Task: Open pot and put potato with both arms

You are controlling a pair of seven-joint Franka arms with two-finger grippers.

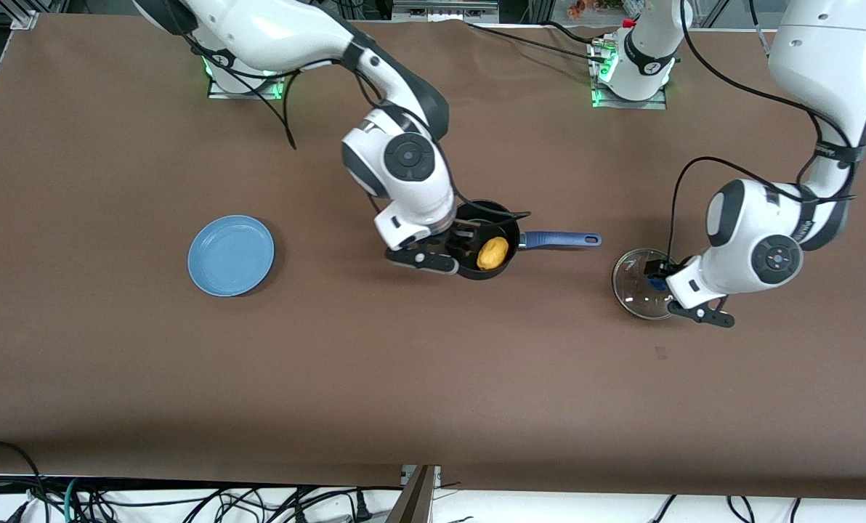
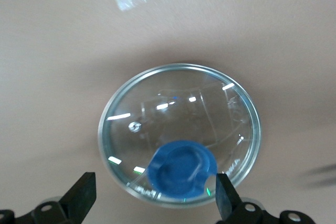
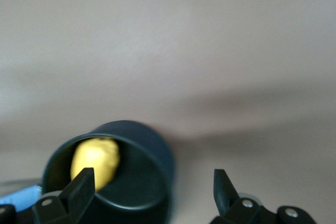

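Observation:
The black pot (image 1: 509,234) stands lidless mid-table, its blue handle (image 1: 560,238) pointing toward the left arm's end. The yellow potato (image 1: 492,252) lies inside it and also shows in the right wrist view (image 3: 95,161). My right gripper (image 1: 466,243) is open and empty just over the pot (image 3: 136,192), fingers apart (image 3: 152,190). The glass lid (image 1: 633,287) lies flat on the table past the handle's tip. My left gripper (image 1: 657,280) is open just above its blue knob (image 2: 182,169), fingers spread wide (image 2: 154,195) over the lid (image 2: 178,114), not touching it.
A flat light-blue plate (image 1: 231,255) lies toward the right arm's end of the brown table. Cables hang along the table's near edge. Both arm bases stand at the table's edge farthest from the front camera.

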